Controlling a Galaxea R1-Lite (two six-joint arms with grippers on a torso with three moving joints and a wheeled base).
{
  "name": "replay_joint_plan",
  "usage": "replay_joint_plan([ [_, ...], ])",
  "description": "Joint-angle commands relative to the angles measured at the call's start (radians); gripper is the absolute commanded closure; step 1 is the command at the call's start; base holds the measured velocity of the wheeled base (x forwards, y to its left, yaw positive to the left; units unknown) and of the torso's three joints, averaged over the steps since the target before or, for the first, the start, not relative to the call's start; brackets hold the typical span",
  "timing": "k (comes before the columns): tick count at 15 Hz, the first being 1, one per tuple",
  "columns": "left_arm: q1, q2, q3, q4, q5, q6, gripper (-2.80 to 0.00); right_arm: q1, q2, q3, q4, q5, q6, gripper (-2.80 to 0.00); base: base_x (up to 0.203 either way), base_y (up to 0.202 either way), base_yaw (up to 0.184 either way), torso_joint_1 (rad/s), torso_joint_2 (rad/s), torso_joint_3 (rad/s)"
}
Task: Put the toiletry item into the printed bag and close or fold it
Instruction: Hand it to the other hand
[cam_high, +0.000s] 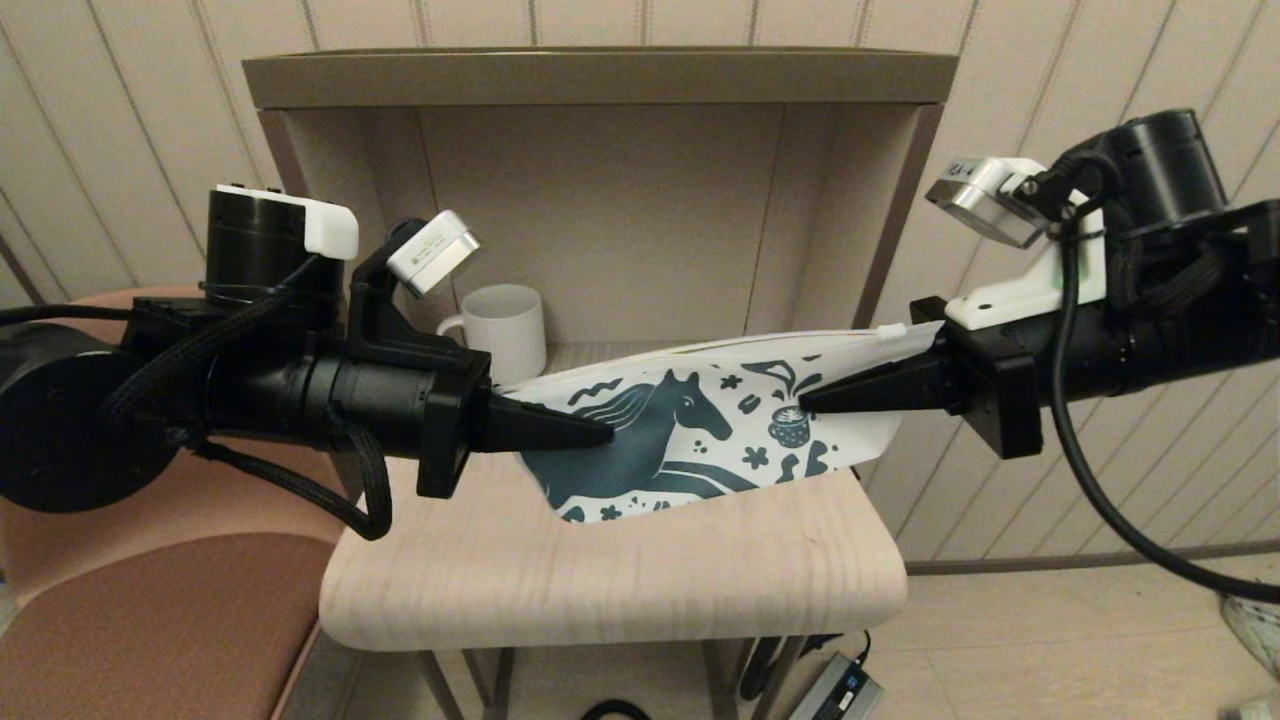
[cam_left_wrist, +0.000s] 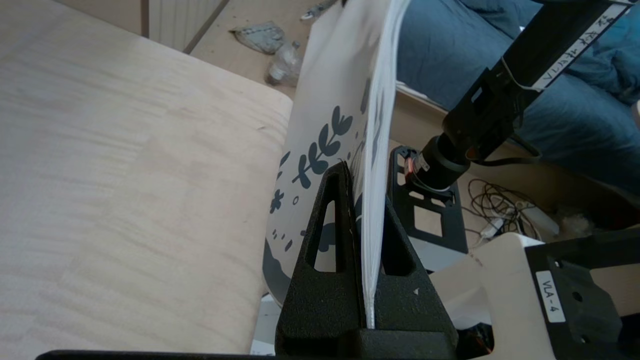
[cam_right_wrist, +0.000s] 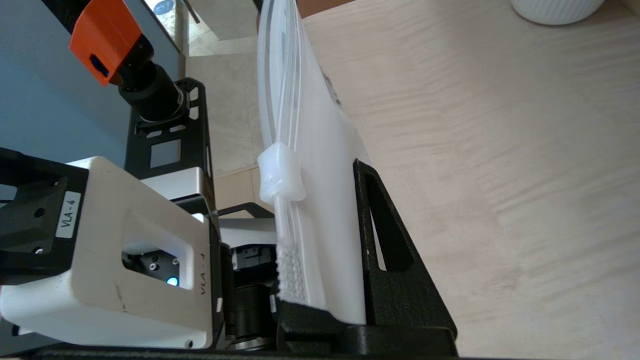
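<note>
The flat white horse-printed pouch (cam_high: 690, 430) hangs lengthwise above the pale wooden desk (cam_high: 620, 580), left tool (cam_high: 600, 432) and right tool (cam_high: 812, 402) each clenched on an end (white zip slider (cam_right_wrist: 281, 172) nearest the right)

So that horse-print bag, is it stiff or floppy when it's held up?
Probably floppy: the printed bag sags between the left tool and right tool pinching its ends. It looks light, a thin flat sheet. Its smooth film may slip.
</note>
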Motion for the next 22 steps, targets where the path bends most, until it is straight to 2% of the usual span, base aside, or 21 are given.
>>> replay_joint_plan([
  [1,0.000,0.010,-0.008,-0.001,-0.006,-0.001,0.00,0.004,-0.010,0.001,0.003,0.004,-0.002,0.00,0.000,0.000,0.000,0.000,0.00,0.000],
  [4,0.000,0.014,-0.010,0.001,-0.001,-0.004,0.00,0.004,-0.012,0.006,0.005,0.004,-0.001,0.00,0.000,0.000,0.000,0.000,0.00,0.000],
  [5,0.000,0.007,0.002,-0.003,0.000,0.002,-2.80,0.004,-0.012,0.008,0.002,0.003,-0.001,0.00,0.000,0.000,0.000,0.000,0.00,0.000],
  [9,0.000,-0.011,0.002,-0.011,0.000,0.008,-2.80,0.004,-0.012,0.029,-0.001,0.002,-0.001,0.00,0.000,0.000,0.000,0.000,0.00,0.000],
  [14,0.070,-0.070,-0.020,-0.012,-0.004,0.006,-2.80,0.013,-0.013,0.059,-0.006,0.000,-0.001,0.00,0.000,0.000,0.000,0.000,0.00,0.000],
  [16,0.088,-0.087,-0.029,-0.010,-0.011,0.004,-2.80,0.052,-0.010,0.078,-0.006,0.000,0.000,0.00,0.000,0.000,0.000,0.000,0.00,0.000],
  [19,0.083,-0.077,-0.045,-0.010,-0.097,0.004,-2.80,0.143,0.017,0.066,-0.005,0.003,0.018,0.00,0.000,0.000,0.000,0.000,0.00,0.000],
  [21,0.047,-0.052,-0.058,-0.010,-0.163,0.006,-2.80,0.167,0.034,0.028,0.021,0.009,0.039,0.00,0.000,0.000,0.000,0.000,0.00,0.000],
  [22,0.024,-0.043,-0.057,-0.011,-0.169,0.008,-2.80,0.169,0.040,0.009,0.047,0.011,0.045,0.00,0.000,0.000,0.000,0.000,0.00,0.000],
])
